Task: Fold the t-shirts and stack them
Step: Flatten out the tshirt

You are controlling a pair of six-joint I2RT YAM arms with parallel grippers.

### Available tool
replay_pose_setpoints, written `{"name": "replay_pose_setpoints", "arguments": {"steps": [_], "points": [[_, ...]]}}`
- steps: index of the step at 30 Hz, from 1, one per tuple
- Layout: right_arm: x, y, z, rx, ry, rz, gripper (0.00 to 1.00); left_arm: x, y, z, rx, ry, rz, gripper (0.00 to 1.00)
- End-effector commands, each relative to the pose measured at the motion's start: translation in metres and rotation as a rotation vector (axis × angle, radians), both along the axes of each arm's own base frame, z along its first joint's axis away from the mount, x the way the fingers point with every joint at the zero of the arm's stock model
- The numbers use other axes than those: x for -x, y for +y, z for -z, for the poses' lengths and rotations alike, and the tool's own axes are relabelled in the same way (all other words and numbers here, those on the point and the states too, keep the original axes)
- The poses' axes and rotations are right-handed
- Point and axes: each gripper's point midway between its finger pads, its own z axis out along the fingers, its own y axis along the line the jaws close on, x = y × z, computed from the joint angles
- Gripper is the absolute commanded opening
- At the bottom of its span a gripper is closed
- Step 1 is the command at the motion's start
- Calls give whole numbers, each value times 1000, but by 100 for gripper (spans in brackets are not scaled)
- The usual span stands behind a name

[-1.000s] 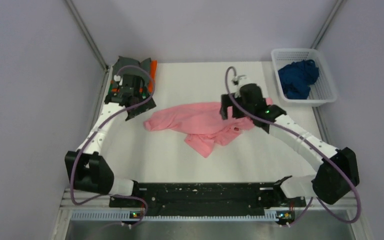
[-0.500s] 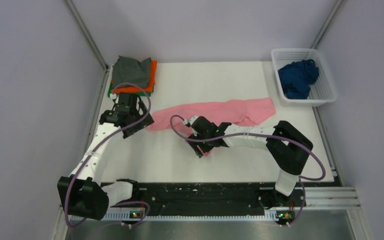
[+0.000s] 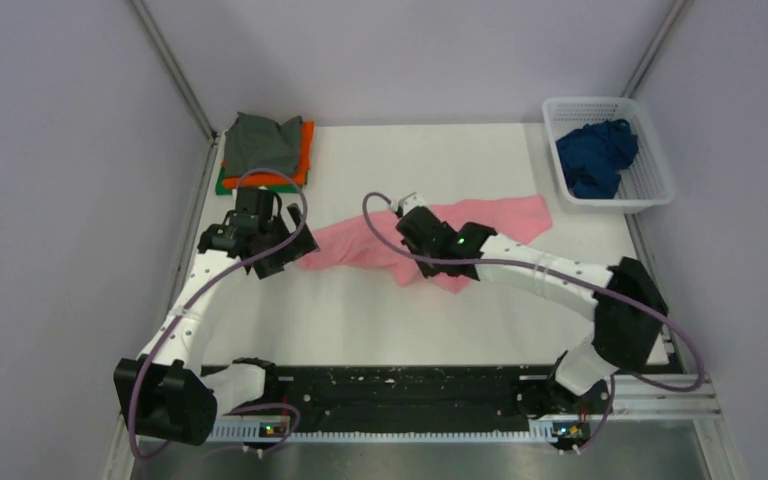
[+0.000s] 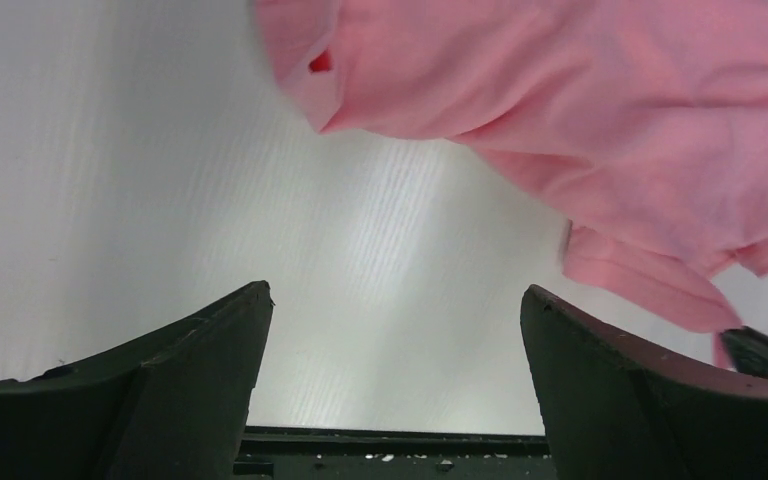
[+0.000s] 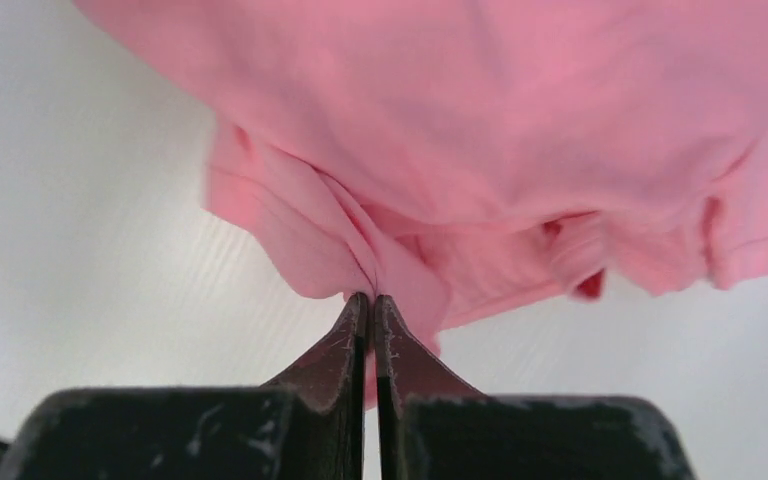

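Observation:
A light pink t-shirt (image 3: 490, 222) lies stretched across the middle of the white table (image 3: 360, 320). My right gripper (image 3: 412, 262) is shut on a fold of it near its middle; in the right wrist view the closed fingertips (image 5: 370, 298) pinch a pink ridge of the pink t-shirt (image 5: 510, 120). My left gripper (image 3: 282, 250) stands open just left of the shirt's left end, nothing between its fingers (image 4: 210, 360); the pink t-shirt (image 4: 580, 100) lies ahead of it. Folded t-shirts are stacked at the back left: grey (image 3: 265, 140) over orange (image 3: 305, 160) and green (image 3: 222, 184).
A white lattice basket (image 3: 660, 185) at the back right corner holds a crumpled dark blue t-shirt (image 3: 595, 155). Grey walls close in the table on the left, back and right. A black rail (image 3: 400, 385) with the arm bases runs along the near edge.
The right gripper closed on a fold of the pink shirt and shifted from the near side toward its middle. The shirt stayed stretched out. The left gripper came down beside its left end.

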Motion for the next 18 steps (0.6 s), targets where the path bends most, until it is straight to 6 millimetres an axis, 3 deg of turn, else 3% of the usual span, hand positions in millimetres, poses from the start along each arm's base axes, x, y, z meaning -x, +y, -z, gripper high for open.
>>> {"name": "replay_pose_setpoints", "arguments": {"steps": [1, 3, 5, 7, 9, 11, 15, 18], "points": [[-26, -8, -164, -283, -229, 40, 0, -9, -35, -25, 150, -115, 149, 99], [-27, -22, -212, -372, -284, 59, 0, -10, -44, -31, 188, -149, 195, 99], [-28, -48, -250, -366, -376, 122, 0, -8, -51, -35, 212, -166, 226, 99], [-27, -75, -274, -328, -436, 183, 0, -5, -57, -36, 230, -173, 256, 99], [-28, -95, -286, -336, -448, 227, 0, -1, -63, -34, 243, -168, 289, 99], [-29, -108, -280, -354, -420, 253, 0, 5, -71, -29, 255, -146, 322, 99], [-33, -116, -228, -328, -281, 289, 0, 20, -100, -13, 247, -80, 427, 99], [-37, -119, -207, -321, -251, 302, 0, 29, -129, -6, 222, -47, 515, 99]]}}
